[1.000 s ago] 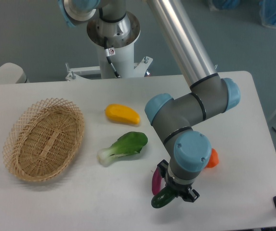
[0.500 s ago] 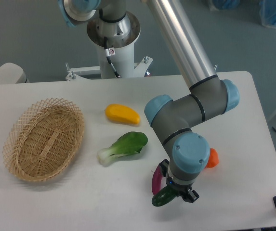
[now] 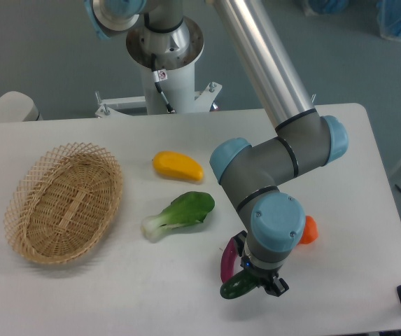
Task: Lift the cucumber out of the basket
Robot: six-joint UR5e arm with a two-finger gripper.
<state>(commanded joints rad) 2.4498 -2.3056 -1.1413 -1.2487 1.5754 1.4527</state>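
Note:
The tan wicker basket (image 3: 64, 203) lies at the left of the table with nothing in it. The dark green cucumber (image 3: 236, 288) is far from it, near the table's front edge. Its left end sticks out from under my gripper (image 3: 256, 278), which points straight down over it. The black fingers show below the blue wrist, and the gripper hides the rest of the cucumber. Whether the fingers are closed on the cucumber cannot be told, nor whether it rests on the table.
A purple eggplant (image 3: 227, 259) lies just left of the gripper, touching the cucumber's area. An orange vegetable (image 3: 309, 229) peeks out right of the wrist. A bok choy (image 3: 180, 213) and a yellow vegetable (image 3: 178, 166) lie mid-table. The front edge is close below.
The wrist has shifted very slightly and the cucumber's visible end sits a touch higher in the picture. Everything else stays where it was.

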